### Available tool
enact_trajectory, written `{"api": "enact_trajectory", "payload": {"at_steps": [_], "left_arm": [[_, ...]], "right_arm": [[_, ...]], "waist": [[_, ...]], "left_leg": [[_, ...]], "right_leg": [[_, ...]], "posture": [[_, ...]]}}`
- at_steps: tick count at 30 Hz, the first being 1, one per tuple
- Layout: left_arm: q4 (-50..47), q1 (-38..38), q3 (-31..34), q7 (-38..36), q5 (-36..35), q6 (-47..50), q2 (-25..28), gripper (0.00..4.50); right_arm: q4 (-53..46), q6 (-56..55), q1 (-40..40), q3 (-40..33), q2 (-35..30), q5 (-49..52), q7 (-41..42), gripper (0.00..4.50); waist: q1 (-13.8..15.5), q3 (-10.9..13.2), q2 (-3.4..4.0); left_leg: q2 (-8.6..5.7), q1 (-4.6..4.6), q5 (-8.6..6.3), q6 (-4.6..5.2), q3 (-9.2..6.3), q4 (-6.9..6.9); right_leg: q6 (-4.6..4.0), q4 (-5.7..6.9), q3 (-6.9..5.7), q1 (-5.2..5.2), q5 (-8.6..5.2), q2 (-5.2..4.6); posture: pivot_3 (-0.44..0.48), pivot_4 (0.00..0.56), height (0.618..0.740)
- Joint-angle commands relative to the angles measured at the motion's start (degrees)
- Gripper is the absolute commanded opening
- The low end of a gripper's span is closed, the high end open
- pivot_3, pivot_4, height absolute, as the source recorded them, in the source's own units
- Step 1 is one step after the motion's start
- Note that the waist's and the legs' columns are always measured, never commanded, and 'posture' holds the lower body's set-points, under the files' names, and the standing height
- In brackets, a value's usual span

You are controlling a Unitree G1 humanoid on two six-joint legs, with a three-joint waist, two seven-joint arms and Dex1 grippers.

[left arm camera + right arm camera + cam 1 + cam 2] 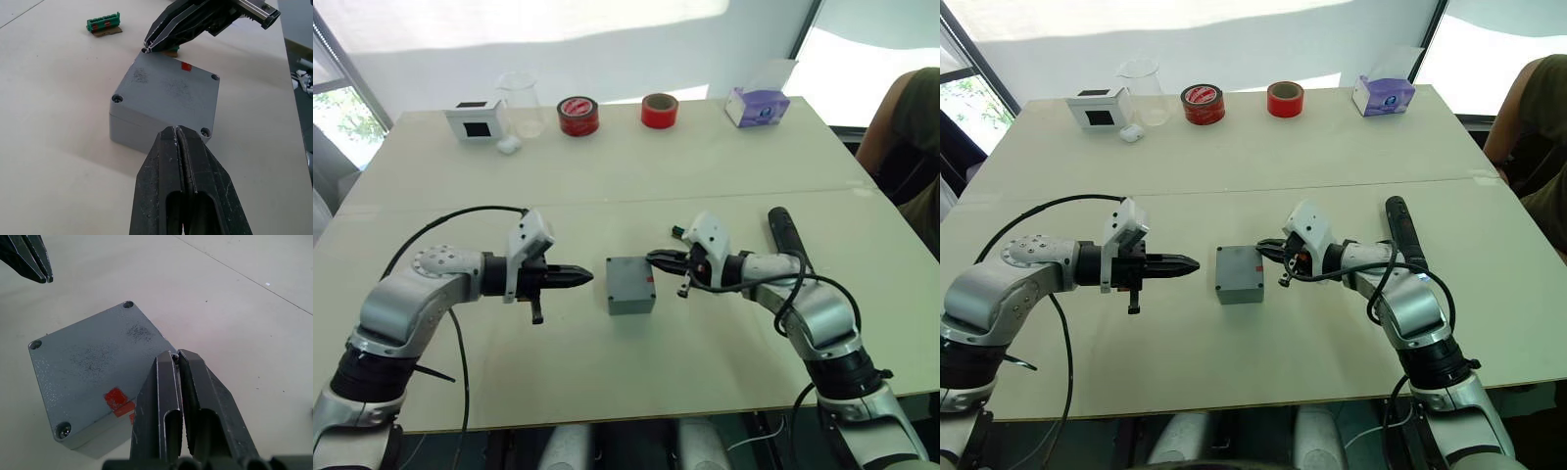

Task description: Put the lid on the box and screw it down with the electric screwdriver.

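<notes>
The grey box (630, 296) stands at the table's middle with the flat grey lid (166, 88) seated on top; a seam shows along its side and a red mark (185, 66) sits near one edge. Screw holes show at all four lid corners. My left gripper (587, 278) is shut and points at the box from the left, a short gap away. My right gripper (651, 257) is shut, its tips over the box's far-right corner, that hole still showing. The black electric screwdriver (788, 235) lies on the table beside my right forearm.
Along the far edge stand a white box with a black face (475, 119), a glass beaker (521, 103), two red tape rolls (578, 116), and a purple tissue box (757, 106). A small green connector (102, 23) lies behind the box. A person (911, 137) sits at the right.
</notes>
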Motion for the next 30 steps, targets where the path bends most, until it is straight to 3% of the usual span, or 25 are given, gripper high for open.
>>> {"api": "enact_trajectory", "payload": {"at_steps": [1,4,12,14,18,20,23,26,30], "left_arm": [[-1.22,-0.71,0.11,-0.29,-0.23,-1.16,0.03,0.00],[-0.71,-0.93,-0.17,-0.40,-0.04,-1.63,-0.35,0.00],[-0.88,-1.16,0.14,0.52,-1.06,-2.14,-2.31,0.00],[-1.31,-1.53,0.69,0.82,-1.65,-1.90,-2.90,0.00],[-2.88,-2.86,1.10,1.44,-3.17,-1.18,-3.75,0.00],[-4.25,-3.25,0.08,0.71,-2.90,-2.26,-3.47,0.00],[-6.12,-4.42,-1.42,0.96,-2.38,-3.92,-4.65,0.00],[-7.57,-5.21,-2.32,2.11,-2.62,-4.53,-6.64,0.00],[-9.70,-4.44,-3.70,3.03,-2.29,-4.76,-7.90,0.00]], "right_arm": [[-1.29,-0.54,0.26,-0.31,-0.23,0.20,0.05,0.11],[-1.43,0.51,-0.04,-1.21,0.11,0.97,-0.52,0.87],[-3.14,4.18,-1.39,-5.99,-1.27,4.12,-1.41,4.10],[-4.50,8.75,-2.58,-10.19,-1.31,7.84,-2.90,4.48],[-4.27,21.70,-6.99,-19.87,-4.29,13.81,-7.39,4.48],[-0.42,27.57,-9.83,-21.93,-11.41,11.39,-9.10,4.48],[3.16,35.55,-12.64,-20.77,-24.05,11.79,-5.66,4.48],[6.71,41.84,-14.81,-17.28,-30.72,12.39,-4.23,4.48],[13.06,40.82,-15.03,-9.92,-35.64,8.34,-3.23,4.48]], "waist": [[0.00,0.00,0.00],[0.02,0.00,0.00],[0.05,0.00,0.00],[0.05,0.00,0.00],[0.13,0.00,0.00],[0.23,0.01,0.01],[1.01,0.01,0.02],[1.09,0.03,0.05],[0.45,-0.01,0.00]], "left_leg": [[0.00,0.00,0.00,0.00,0.00,0.00],[0.00,0.00,0.00,0.00,0.00,0.00],[0.00,0.00,0.00,0.00,0.00,0.00],[0.00,0.00,0.00,0.00,0.00,0.00],[0.00,0.00,0.00,0.00,-0.02,0.00],[-0.01,0.00,0.00,0.00,-0.02,0.01],[-0.07,-0.02,-0.01,0.02,0.03,0.01],[-0.01,0.00,-0.09,0.15,0.10,0.03],[0.06,0.03,-0.10,0.17,0.15,0.00]], "right_leg": [[0.00,0.00,0.00,0.00,0.00,0.00],[0.00,0.00,0.00,0.00,0.00,0.00],[0.00,0.00,0.00,0.00,0.00,-0.01],[0.00,0.00,0.00,0.01,0.00,-0.01],[0.00,0.01,0.00,0.01,0.00,-0.01],[0.00,0.00,0.00,0.02,0.00,-0.03],[-0.01,-0.03,0.00,0.01,0.00,-0.12],[-0.01,-0.08,0.01,0.04,0.00,-0.10],[-0.01,-0.09,0.02,0.06,-0.01,-0.05]], "posture": [[0.000,0.150,0.740],[0.000,0.150,0.740],[0.000,0.150,0.740],[0.000,0.150,0.740],[0.000,0.150,0.740],[0.000,0.150,0.740],[0.000,0.150,0.740],[0.000,0.150,0.740],[0.000,0.150,0.740]]}}
